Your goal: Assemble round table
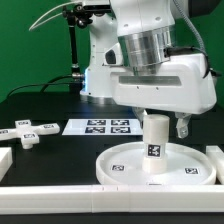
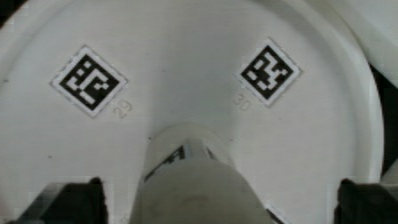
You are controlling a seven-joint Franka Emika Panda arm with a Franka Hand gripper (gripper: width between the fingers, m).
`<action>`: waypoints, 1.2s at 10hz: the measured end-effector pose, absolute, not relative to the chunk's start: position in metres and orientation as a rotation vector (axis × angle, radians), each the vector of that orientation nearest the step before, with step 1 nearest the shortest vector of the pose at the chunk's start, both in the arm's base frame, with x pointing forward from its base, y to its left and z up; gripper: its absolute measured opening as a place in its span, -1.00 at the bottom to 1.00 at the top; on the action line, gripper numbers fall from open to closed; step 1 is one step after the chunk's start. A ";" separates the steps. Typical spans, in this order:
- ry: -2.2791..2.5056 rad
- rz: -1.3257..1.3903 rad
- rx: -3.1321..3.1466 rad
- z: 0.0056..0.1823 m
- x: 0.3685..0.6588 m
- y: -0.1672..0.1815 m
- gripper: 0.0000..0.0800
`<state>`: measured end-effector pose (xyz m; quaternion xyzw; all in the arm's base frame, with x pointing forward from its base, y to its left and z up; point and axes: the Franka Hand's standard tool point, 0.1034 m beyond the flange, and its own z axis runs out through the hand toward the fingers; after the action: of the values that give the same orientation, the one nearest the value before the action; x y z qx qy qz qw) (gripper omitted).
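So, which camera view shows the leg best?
The exterior view: the leg stands upright on the disc, seen from the side with its tag. The wrist view looks down along it, so only a blurred, foreshortened shape shows, in front of two of the disc's tags.

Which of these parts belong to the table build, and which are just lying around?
For the job:
round disc
leg, upright on the disc
cross-shaped foot, lying apart at the exterior view's left

Lying about:
marker board
plain white blocks near the table edges
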<state>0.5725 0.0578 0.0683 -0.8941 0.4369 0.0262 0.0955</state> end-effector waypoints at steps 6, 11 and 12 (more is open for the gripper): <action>0.365 -0.037 -2.995 0.073 0.580 0.054 0.62; -0.224 -0.071 -3.033 0.074 0.581 0.055 0.62; -0.355 -0.077 -3.025 0.074 0.581 0.054 0.62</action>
<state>0.5806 0.0539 0.0737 -0.9917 -0.1164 -0.0254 0.0476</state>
